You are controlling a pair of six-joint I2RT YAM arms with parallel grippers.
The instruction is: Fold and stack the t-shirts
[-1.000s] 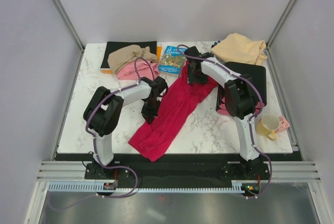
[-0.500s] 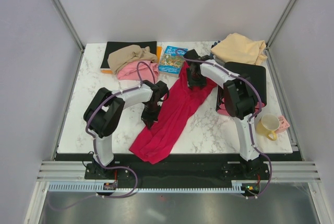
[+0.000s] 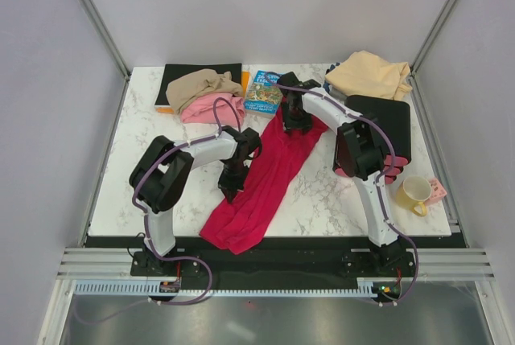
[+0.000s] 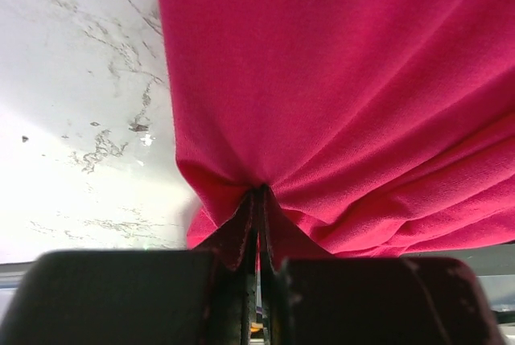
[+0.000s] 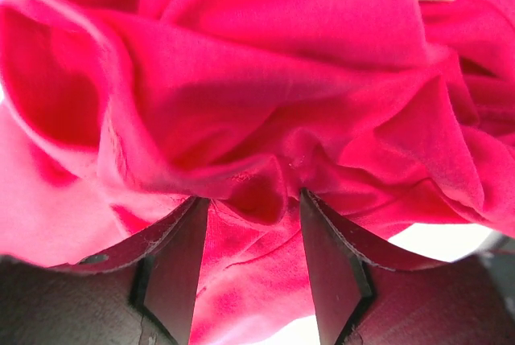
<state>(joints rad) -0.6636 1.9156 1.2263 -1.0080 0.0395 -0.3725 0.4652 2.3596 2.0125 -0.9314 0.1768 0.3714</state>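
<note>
The crimson red t-shirt [image 3: 265, 176] lies bunched in a long diagonal strip across the middle of the table. My left gripper [image 3: 232, 186] is shut on its left edge; in the left wrist view the cloth [image 4: 338, 80] puckers into the closed tips of that gripper [image 4: 259, 200]. My right gripper [image 3: 294, 124] sits on the shirt's far end. Its fingers stand apart, straddling a loose fold of red cloth [image 5: 265, 63], as the right wrist view shows of the gripper [image 5: 253, 200]. At the back left, a tan-brown t-shirt [image 3: 201, 84] lies beside a pink one [image 3: 211, 108]. A peach-cream t-shirt [image 3: 370, 74] lies at the back right.
A black mat [image 3: 181, 71] lies under the back-left shirts. A blue illustrated book [image 3: 265, 92] lies just left of my right gripper. A black slab [image 3: 386, 116] lies on the right. A yellow mug [image 3: 414, 192] stands at the front right.
My left gripper has closed on the red shirt's edge and shifted slightly toward the front. My right gripper has barely moved, the shirt's far end staying about where it was.
</note>
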